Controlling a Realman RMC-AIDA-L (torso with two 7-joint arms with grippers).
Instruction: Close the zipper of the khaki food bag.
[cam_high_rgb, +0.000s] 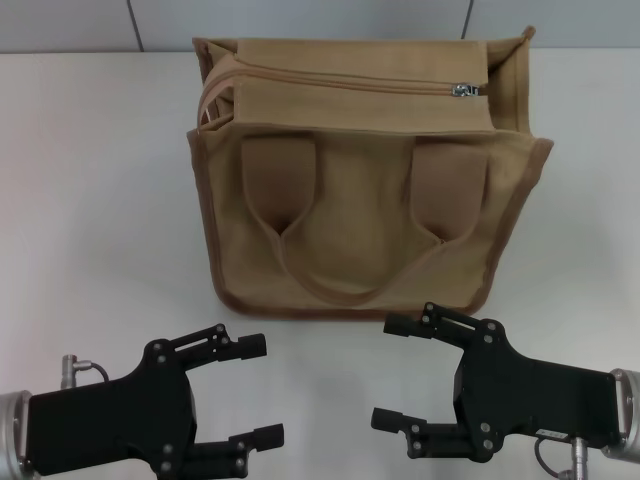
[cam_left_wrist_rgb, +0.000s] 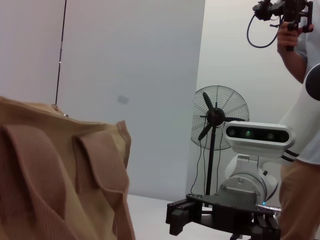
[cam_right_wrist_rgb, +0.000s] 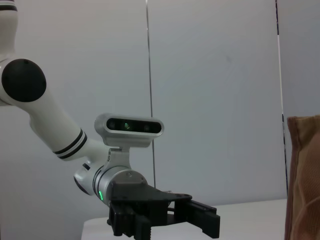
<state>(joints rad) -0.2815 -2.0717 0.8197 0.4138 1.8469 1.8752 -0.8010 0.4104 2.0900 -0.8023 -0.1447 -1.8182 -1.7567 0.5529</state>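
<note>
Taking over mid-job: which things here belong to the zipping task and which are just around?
Job: bag; zipper, pull tab at its right end; left gripper and right gripper, both open, in front of the bag.
Just around: fan; person with camera; table.

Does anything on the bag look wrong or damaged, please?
Nothing stands out. The khaki food bag stands upright, with the zipper pull at its right end. Both open claws, left claw and right claw, are near, not touching it.
</note>
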